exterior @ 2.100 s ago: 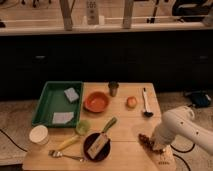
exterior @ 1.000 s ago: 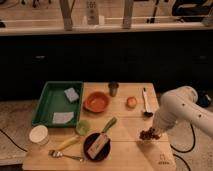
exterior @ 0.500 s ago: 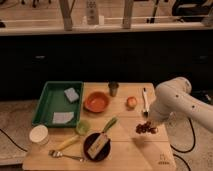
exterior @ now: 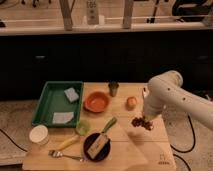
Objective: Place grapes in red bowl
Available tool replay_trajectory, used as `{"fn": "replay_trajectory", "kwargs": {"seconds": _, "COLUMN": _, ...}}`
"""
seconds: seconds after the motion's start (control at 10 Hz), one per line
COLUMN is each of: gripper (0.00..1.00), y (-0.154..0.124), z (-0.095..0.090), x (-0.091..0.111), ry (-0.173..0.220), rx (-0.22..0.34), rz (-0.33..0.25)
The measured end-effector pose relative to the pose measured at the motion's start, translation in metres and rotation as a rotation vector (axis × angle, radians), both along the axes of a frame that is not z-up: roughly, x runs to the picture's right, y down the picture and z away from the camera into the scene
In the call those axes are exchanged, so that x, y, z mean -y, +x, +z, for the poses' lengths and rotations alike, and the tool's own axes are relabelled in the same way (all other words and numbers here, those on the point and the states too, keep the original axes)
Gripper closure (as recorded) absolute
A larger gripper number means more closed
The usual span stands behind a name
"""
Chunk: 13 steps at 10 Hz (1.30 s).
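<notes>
1. One green tray [exterior: 50, 100] sits at the desk's [exterior: 125, 150] left, holding two sponges [exterior: 71, 94].
2. One red bowl [exterior: 97, 101] stands just right of the tray.
3. One orange fruit [exterior: 131, 102] lies right of the bowl.
4. One claw [exterior: 144, 119], clamped on the single grapes [exterior: 141, 122] bunch, hangs above the desk's right side.

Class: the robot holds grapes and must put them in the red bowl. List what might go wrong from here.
1. The hand, above the right side of the wooden table, is shut on the lumpy dark purple grape bunch; loose grapes might drop off.
2. The round orange fruit sits near the way from the bunch to the shallow orange-red bowl; a low pass might knock it.
</notes>
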State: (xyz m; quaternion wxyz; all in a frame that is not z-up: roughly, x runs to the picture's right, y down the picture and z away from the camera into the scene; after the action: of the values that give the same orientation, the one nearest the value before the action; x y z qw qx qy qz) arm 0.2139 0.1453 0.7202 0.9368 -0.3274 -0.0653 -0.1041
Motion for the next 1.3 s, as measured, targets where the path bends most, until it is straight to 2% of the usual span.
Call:
{"fn": "replay_trajectory", "kwargs": {"seconds": 0.5, "gripper": 0.99, "y": -0.043, "z": 0.016, "x": 0.032, "ry": 0.017, "rx": 0.045, "rz": -0.056}}
{"fn": "replay_trajectory", "kwargs": {"seconds": 1.1, "gripper": 0.99, "y": -0.076, "z": 0.030, "x": 0.063, "ry": 0.032, "rx": 0.079, "rz": -0.098}}
{"fn": "replay_trajectory", "kwargs": {"seconds": 1.3, "gripper": 0.99, "y": -0.077, "z": 0.033, "x": 0.071, "ry": 0.034, "rx": 0.083, "rz": -0.111}}
